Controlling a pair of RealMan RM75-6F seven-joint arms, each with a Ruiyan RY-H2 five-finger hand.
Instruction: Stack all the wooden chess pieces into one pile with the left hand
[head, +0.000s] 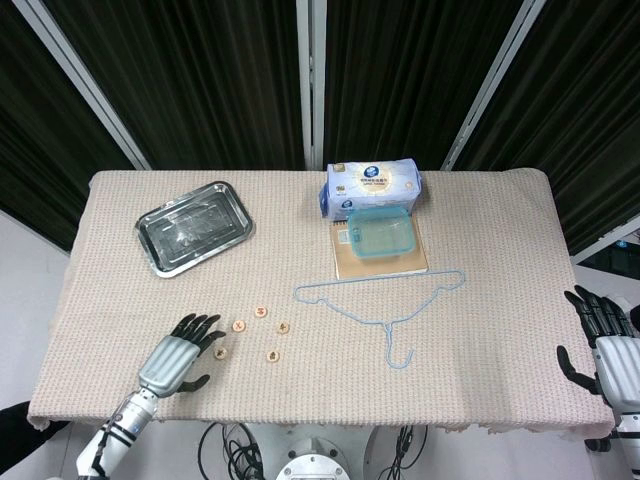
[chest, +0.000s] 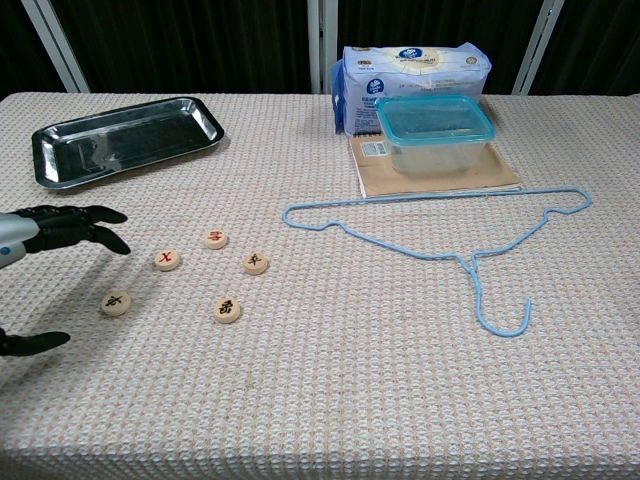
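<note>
The left hand (head: 178, 359) reaches in over the near left part of the tabletop (head: 480, 330), its forearm angling up from the lower left corner. Its fingers (chest: 80, 228) are spread and extended forward, thumb held apart below, holding nothing. The right hand (head: 605, 347) hangs at the far right edge, fingers apart, also holding nothing.
</note>
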